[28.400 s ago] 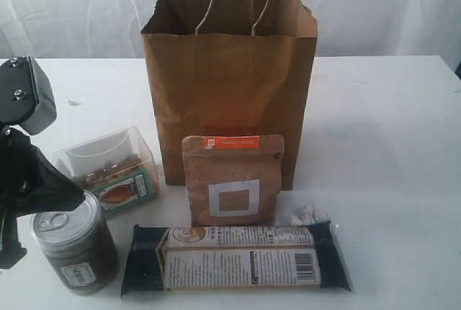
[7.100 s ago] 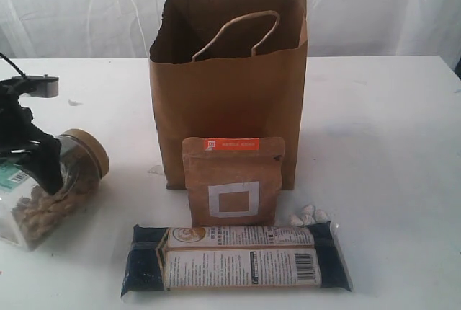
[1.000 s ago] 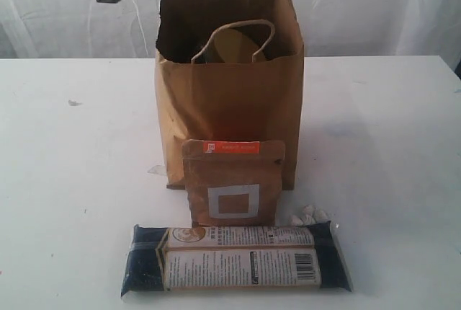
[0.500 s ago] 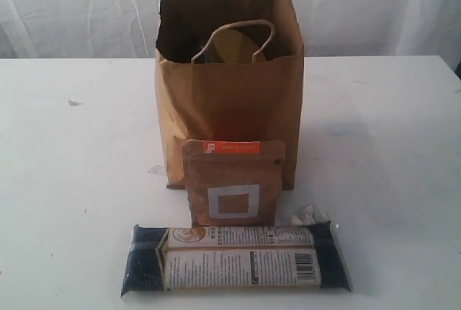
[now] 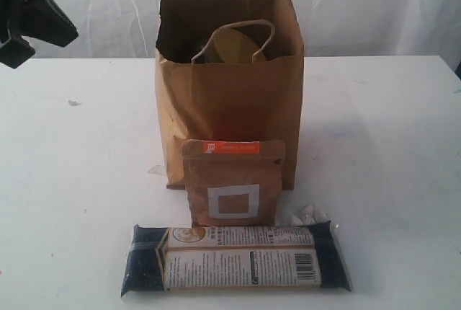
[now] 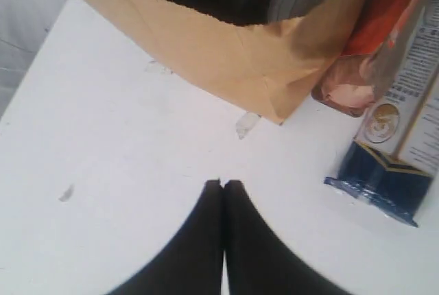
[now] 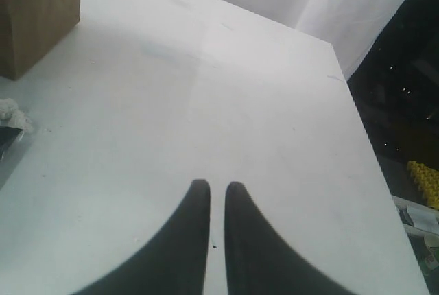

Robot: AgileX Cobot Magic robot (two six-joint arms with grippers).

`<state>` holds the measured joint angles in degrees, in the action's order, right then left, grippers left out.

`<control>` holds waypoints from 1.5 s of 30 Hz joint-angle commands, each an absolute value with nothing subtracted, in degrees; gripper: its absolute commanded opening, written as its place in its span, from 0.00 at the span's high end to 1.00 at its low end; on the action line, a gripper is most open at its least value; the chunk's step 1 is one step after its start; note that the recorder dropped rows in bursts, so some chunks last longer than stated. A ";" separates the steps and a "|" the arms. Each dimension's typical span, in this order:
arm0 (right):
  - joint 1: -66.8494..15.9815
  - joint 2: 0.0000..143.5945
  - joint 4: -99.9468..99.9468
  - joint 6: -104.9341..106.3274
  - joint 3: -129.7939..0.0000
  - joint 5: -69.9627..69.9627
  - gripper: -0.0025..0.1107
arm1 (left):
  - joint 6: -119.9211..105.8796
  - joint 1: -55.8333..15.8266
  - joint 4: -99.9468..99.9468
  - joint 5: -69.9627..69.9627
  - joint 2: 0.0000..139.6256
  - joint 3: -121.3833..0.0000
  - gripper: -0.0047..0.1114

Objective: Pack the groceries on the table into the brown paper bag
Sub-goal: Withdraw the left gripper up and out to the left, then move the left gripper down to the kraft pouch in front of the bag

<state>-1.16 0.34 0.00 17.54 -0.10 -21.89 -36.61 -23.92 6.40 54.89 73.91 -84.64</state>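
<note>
Flat white counter (image 5: 389,144), bearing: tall creased brown paper bag (image 5: 230,122), upright and open-mouthed to receive goods; long dark-blue packet (image 5: 234,258) lying flat in front; brown orange-labelled pouch (image 5: 232,184) standing between them, both awaiting packing; left tool (image 6: 223,186) and right tool (image 7: 217,189), pinched narrow, empty.

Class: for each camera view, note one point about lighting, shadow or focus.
Exterior view: soft, even light; the brown paper bag is dark inside and casts only a faint shadow on the table. Left wrist view: the left gripper is a featureless black silhouette. Right wrist view: cool colour cast on the tabletop; the right gripper looks soft-edged.
</note>
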 commanded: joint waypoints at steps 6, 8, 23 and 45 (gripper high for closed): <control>-1.34 0.00 0.34 17.41 0.00 -21.32 0.91 | -44.87 -24.15 28.31 67.85 73.62 -84.71 0.96; -1.34 0.00 0.34 17.41 0.00 -21.32 0.91 | -47.28 -24.15 32.90 69.96 73.62 -84.60 0.96; -1.34 0.00 0.34 17.41 0.00 -21.32 0.91 | -54.45 -24.15 55.95 60.67 73.73 -61.85 0.96; -1.34 0.00 0.00 16.67 0.00 -21.32 0.91 | 1.88 -50.98 18.95 25.89 83.43 -61.40 0.96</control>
